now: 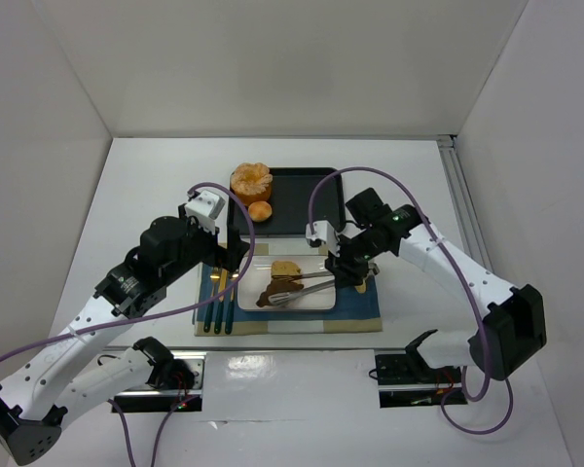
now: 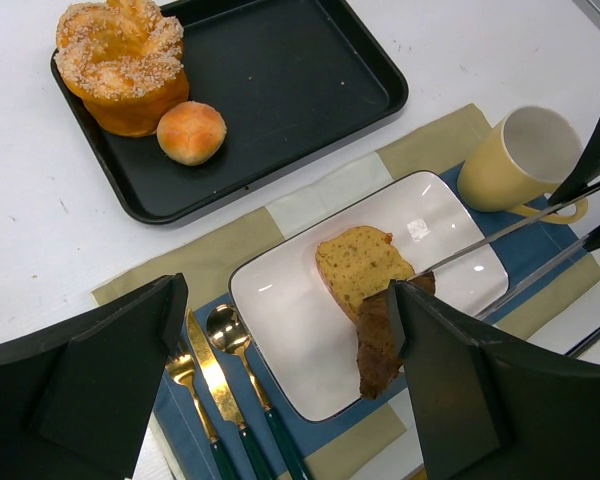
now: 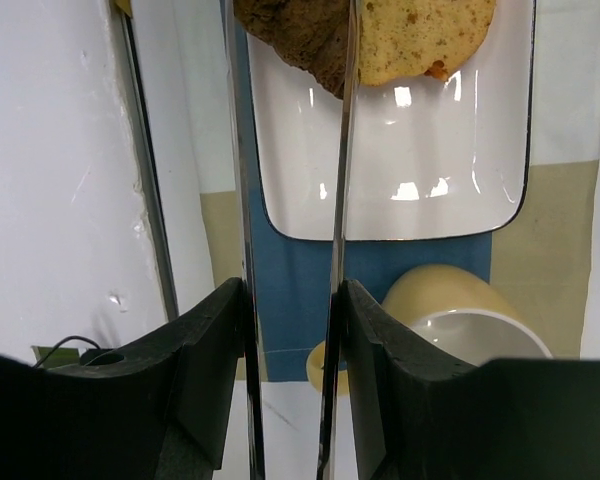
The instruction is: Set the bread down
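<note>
A white rectangular plate (image 1: 311,295) lies on a blue and tan placemat. On it are a yellow bread slice (image 1: 286,268) and a dark brown slice (image 1: 277,290) that leans on it and reaches almost to the plate's near edge. My right gripper (image 1: 348,268) is shut on metal tongs (image 1: 316,282), whose tips straddle the brown slice (image 3: 300,30). My left gripper (image 2: 285,300) is open and empty, hovering above the plate's left end (image 2: 300,330) and the cutlery. The yellow slice (image 2: 360,265) and brown slice (image 2: 377,340) show between its fingers.
A black tray (image 1: 297,209) behind the plate holds a large sugared bun (image 1: 250,180) and a small roll (image 1: 260,211). A yellow cup (image 2: 525,160) stands right of the plate, under the right gripper. Gold cutlery (image 1: 217,306) lies left of the plate.
</note>
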{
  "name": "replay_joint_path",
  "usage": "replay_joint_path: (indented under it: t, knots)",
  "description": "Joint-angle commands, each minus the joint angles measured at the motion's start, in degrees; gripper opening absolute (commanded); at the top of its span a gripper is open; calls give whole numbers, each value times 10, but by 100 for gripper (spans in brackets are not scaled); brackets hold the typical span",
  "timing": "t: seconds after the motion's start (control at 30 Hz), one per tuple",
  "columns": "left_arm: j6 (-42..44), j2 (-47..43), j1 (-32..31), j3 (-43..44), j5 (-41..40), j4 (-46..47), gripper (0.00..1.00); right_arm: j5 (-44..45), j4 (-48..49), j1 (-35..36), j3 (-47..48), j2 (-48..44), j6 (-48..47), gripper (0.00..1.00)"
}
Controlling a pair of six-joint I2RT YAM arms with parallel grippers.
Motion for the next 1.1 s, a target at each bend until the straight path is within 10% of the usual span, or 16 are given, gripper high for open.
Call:
replay_joint_path:
  t: [0.0, 0.43, 0.63, 1.07]
  knots:
    - [6, -10, -2, -1, -7, 22, 100, 21, 48, 4, 0, -25, 16, 41]
    - [6, -10, -2, -1, -7, 22, 100, 32, 74, 4, -5, -50, 21, 37]
    - [6, -10, -2, -1, -7, 22, 100, 43, 74, 4, -17, -44, 26, 61]
    - [6, -10, -2, -1, -7, 22, 100, 30, 69, 4, 1, -79, 26, 71]
